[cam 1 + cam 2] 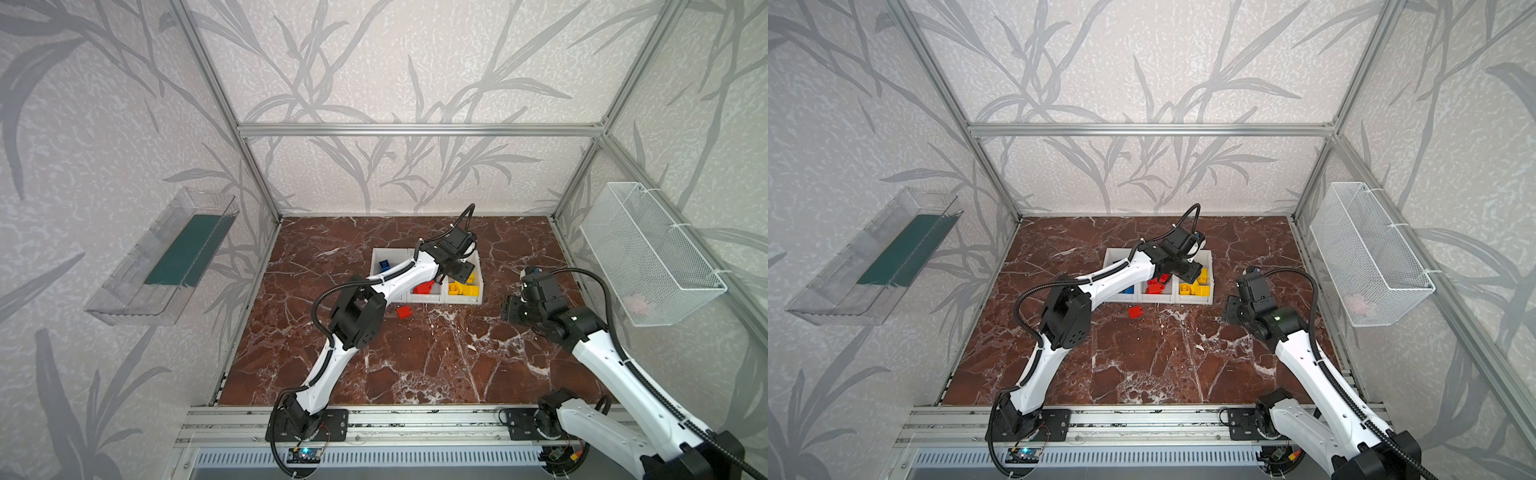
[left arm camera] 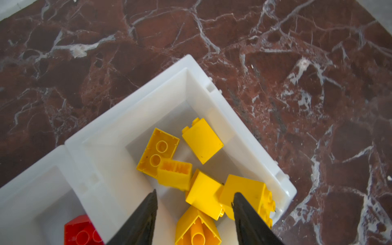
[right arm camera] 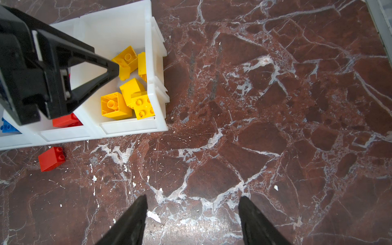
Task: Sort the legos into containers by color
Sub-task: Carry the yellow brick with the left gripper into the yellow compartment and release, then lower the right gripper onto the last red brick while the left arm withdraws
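While the left gripper (image 2: 195, 192) hangs over the right-hand end of the containers (image 3: 127, 128), jaws partly apart and holding nothing, yellow legos (image 2: 202, 140) lie loose just under its tips. Risk: a low fingertip snags a brick or the wall on lifting out and spills pieces. One red lego (image 3: 51, 159) sits on the table (image 3: 254, 127), just near of the containers' middle. Right gripper (image 3: 193, 196) is open and empty over bare table to the right; reaching left for the red one could clash with the left arm.
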Controlling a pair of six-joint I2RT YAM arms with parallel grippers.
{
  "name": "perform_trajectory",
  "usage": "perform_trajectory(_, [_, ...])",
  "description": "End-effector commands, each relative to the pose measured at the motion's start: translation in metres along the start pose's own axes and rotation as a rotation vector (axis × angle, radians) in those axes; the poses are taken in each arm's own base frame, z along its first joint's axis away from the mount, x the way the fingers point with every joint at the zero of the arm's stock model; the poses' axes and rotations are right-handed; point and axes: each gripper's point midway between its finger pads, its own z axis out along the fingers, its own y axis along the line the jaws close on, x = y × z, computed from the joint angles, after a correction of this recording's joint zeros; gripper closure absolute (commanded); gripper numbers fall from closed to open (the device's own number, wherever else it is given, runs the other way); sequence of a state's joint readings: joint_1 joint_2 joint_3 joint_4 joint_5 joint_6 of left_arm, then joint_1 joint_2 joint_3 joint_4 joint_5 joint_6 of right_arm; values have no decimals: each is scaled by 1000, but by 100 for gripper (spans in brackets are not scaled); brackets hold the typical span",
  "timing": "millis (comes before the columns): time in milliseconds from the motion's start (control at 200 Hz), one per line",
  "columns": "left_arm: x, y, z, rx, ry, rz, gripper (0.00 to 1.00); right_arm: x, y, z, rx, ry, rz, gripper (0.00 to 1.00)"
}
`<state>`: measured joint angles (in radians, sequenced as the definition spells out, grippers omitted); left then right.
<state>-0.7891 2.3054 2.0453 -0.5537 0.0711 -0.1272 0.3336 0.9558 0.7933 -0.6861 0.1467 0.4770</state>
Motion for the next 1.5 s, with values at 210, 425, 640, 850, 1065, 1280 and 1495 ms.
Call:
perform_trajectory(210, [-30, 7, -70, 83, -99, -81, 37, 6, 6, -3, -43, 30, -55, 30])
perform_trajectory(425, [9, 54, -133, 54, -217, -211, 37, 19, 50, 5, -123, 76, -189, 30])
perform_trajectory(640, [96, 113, -180, -103, -231, -367, 35, 46, 123, 24, -178, 174, -356, 30])
perform_trajectory(850, [162, 138, -227, -236, -286, -480, 32, 75, 199, 46, -221, 247, -508, 29])
perform_trajectory(1065, [213, 141, -252, -281, -365, -598, 30, 97, 241, 76, -212, 306, -563, 29])
perform_trajectory(1280, [247, 139, -262, -300, -387, -640, 29, 100, 260, 99, -179, 314, -545, 29])
perform_trajectory(1495, [247, 139, -267, -290, -433, -643, 29, 104, 276, 118, -176, 324, -541, 29])
